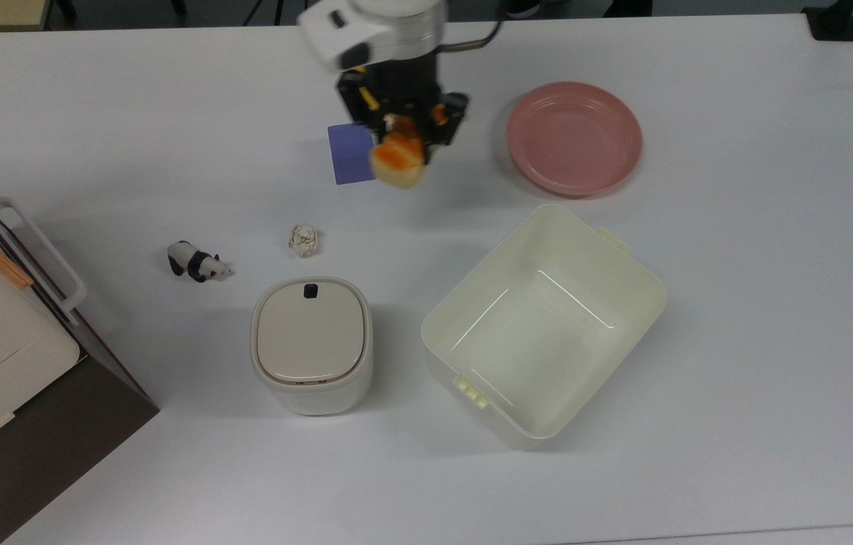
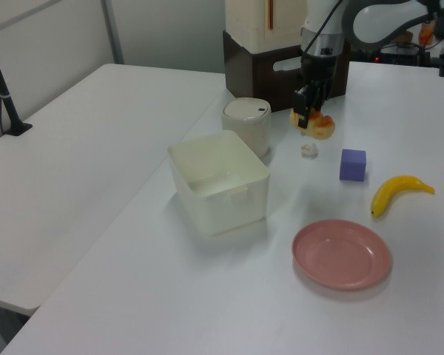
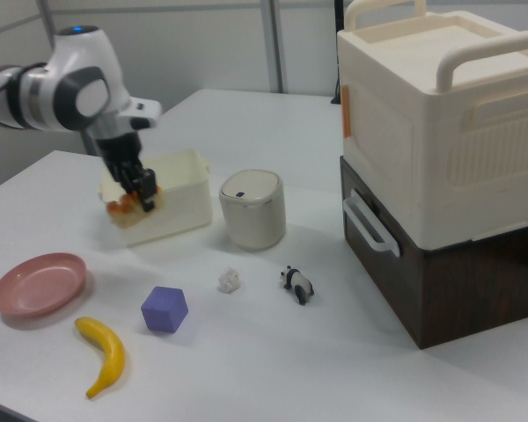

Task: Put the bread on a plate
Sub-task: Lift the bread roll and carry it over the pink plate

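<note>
The gripper (image 1: 405, 136) is closed on the bread (image 1: 398, 162), which hangs in the air below the fingers, well above the table (image 1: 736, 318). In the top view the loaf sits just beside the purple cube (image 1: 350, 154), with its orange glazed top tilted toward the camera, and the grasp seems to be near the middle. The pink plate (image 1: 574, 138) lies to the top view's right of the gripper, apart from it, and the plate carries nothing. The step in hand is probably the carry toward the plate. To do it well, the arm should keep the height it has now, because the banana (image 2: 398, 191) and the cube lie near the path, and the cream tub (image 1: 547, 325) stands just below the plate in the top view. The loaf should come over the plate's middle before it goes down, and the fingers should open only when it is low, since a higher drop may let it roll over the raised rim.
</note>
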